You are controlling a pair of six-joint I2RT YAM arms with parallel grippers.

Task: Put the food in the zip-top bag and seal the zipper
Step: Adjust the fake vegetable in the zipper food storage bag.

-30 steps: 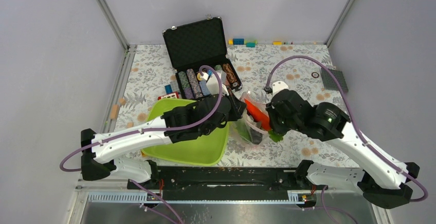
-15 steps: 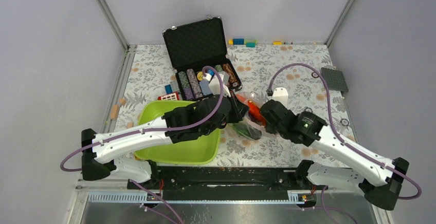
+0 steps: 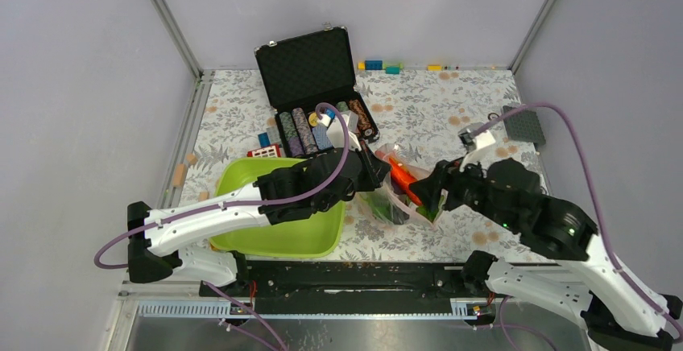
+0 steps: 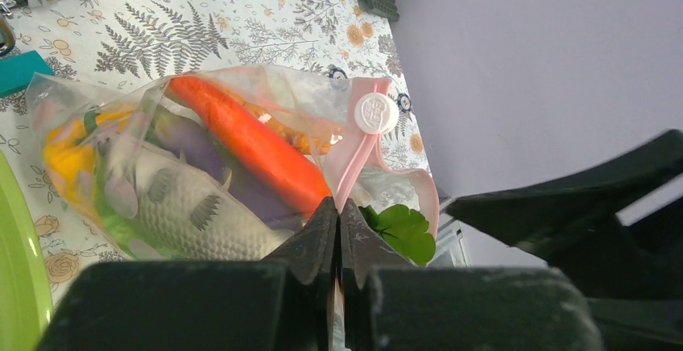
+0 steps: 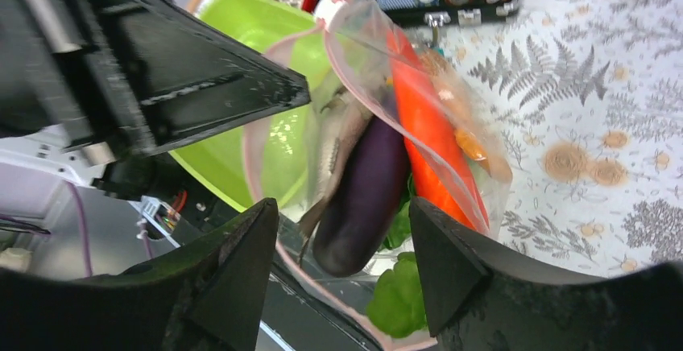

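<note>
The clear zip-top bag (image 3: 395,194) hangs lifted between the two arms. My left gripper (image 4: 338,204) is shut on its pink zipper (image 4: 358,162), just below the white slider (image 4: 376,113). Food shows inside the bag: an orange carrot (image 4: 250,138), a grey fish (image 4: 185,214), a yellow pepper (image 4: 68,154), a purple eggplant (image 5: 362,198). Green lettuce (image 5: 399,299) sits at the mouth. My right gripper (image 5: 342,204) is open, its fingers either side of the eggplant's end without touching it. In the top view it (image 3: 431,194) sits at the bag's right side.
The lime-green tray (image 3: 282,226) lies under my left arm, at the table's near edge. An open black case of poker chips (image 3: 318,85) stands behind it. A dark baseplate (image 3: 523,124) and small coloured blocks (image 3: 382,66) lie at the back.
My right gripper has opened and risen at the right side of the bag, its arm swinging outward. The left gripper has kept its hold on the bag's mouth in the same place.
</note>
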